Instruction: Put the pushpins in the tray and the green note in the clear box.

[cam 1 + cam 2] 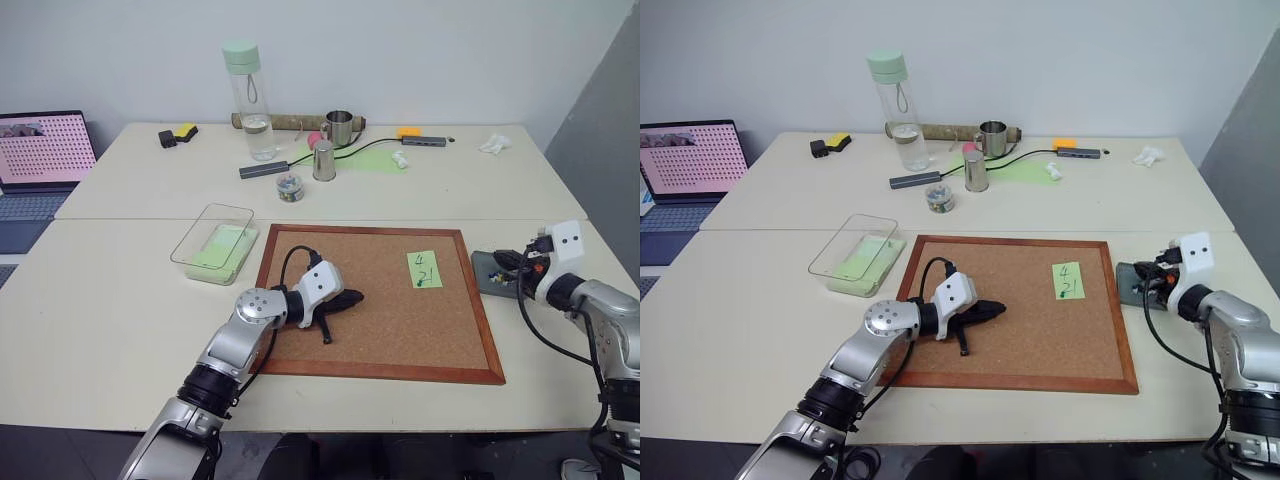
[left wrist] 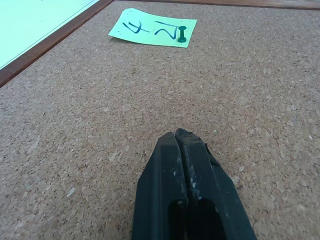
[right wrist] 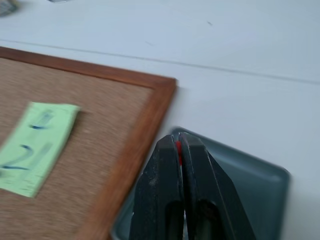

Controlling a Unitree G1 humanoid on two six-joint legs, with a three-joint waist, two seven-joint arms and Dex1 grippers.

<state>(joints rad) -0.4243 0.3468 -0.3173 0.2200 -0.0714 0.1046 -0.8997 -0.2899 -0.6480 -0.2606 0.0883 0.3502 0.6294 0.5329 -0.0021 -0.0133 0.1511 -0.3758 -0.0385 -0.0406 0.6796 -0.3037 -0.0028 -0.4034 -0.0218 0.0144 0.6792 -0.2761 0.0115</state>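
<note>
Right gripper (image 3: 179, 142) over tray (image 3: 260, 185) beside corkboard's (image 1: 380, 300) right edge, clamped on red pushpin (image 3: 178, 146) to drop | left gripper (image 2: 182, 137) closed, empty | green note (image 1: 424, 269) pinned near top-right corner.

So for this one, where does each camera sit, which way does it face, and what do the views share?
Head, both eyes: forward and down over the cork board; both arms show, left gripper and right gripper.
Left wrist: along its shut fingers, low over the cork toward the note and green pin.
Right wrist: along its shut fingers, red pin pinched, above the tray.
Shared: note and board.
</note>
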